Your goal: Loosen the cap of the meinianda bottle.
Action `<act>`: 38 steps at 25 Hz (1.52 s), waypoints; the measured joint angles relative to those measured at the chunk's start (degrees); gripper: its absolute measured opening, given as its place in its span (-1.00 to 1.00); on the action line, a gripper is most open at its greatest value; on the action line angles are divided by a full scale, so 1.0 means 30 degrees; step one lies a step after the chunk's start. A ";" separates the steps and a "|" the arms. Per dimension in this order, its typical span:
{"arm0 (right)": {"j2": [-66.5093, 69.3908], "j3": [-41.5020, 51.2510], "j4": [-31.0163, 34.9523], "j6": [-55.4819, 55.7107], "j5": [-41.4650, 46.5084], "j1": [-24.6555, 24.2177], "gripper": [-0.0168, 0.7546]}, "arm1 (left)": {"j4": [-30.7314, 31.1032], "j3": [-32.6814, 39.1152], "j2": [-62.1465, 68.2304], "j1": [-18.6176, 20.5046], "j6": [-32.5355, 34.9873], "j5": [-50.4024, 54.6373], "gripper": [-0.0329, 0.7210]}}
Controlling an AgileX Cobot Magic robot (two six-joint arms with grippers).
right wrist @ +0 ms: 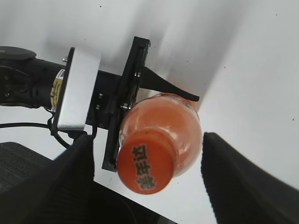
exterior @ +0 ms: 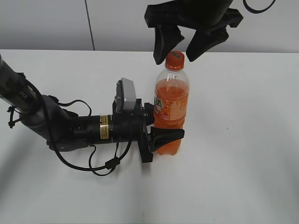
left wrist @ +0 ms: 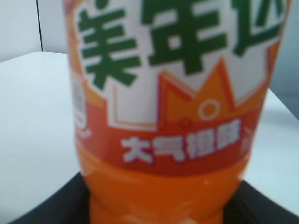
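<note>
1. A white table (exterior: 243, 140) fills most of the exterior view; its far edge is seen running across the upper part of the frame against a grey wall (exterior: 46, 23). Bare surface lies to the right of and below the bottle.
2. The meinianda bottle (exterior: 171, 109) is stood upright at frame centre, well apart from every table edge.
3. The left gripper (exterior: 161, 133) is laid in from the left, low over the table, and is closed around the bottle's lower body; 1 dark finger (exterior: 166, 134) is seen across the front.
4. The right gripper (exterior: 180, 44) is hung from the upper frame edge, jaws spread wide either side of the cap (exterior: 174, 60), nothing gripped; gaps are seen on both sides in the right wrist view.
5. The bottle is clear plastic filled with orange drink; the label (left wrist: 177, 84) is orange and white with dark green characters.
6. The cap is orange, with dark characters printed on top (right wrist: 148, 169).
</note>
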 joint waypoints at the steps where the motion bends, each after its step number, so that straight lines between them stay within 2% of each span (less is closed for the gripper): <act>1: 0.0000 0.0000 0.0000 0.0000 0.0000 0.0000 0.43 | 0.0000 0.0000 0.0000 0.0000 0.0000 0.0000 0.12; 4: 0.0000 0.0000 -0.0019 -0.0064 0.0000 0.0000 0.41 | 0.0000 0.0000 0.0000 0.0000 0.0000 0.0000 0.12; 6: 0.0000 0.0000 -0.0019 -0.0131 0.0000 0.0000 0.31 | 0.0000 0.0000 0.0000 0.0000 0.0000 0.0000 0.12; 11: 0.0000 0.0000 -0.0019 -0.0340 0.0000 0.0000 -0.23 | -0.0014 0.0000 0.0000 0.0000 0.0000 0.0000 0.12; 19: 0.0000 0.0000 -0.0002 -0.1520 0.0000 0.0000 -0.24 | -0.0014 0.0000 0.0000 0.0000 0.0000 0.0000 0.12; 23: 0.0000 0.0000 0.0056 -0.3744 0.0000 0.0000 -0.24 | -0.0014 0.0000 0.0000 0.0000 0.0000 0.0000 0.12; 26: 0.0000 0.0000 0.0078 -0.5964 0.0000 0.0000 -0.24 | -0.0014 0.0000 0.0000 0.0000 0.0017 0.0000 0.12; 38: 0.0000 0.0000 0.0606 -1.8825 0.0044 0.0000 -0.25 | 0.0005 0.0000 0.0000 0.0000 0.0135 0.0000 0.12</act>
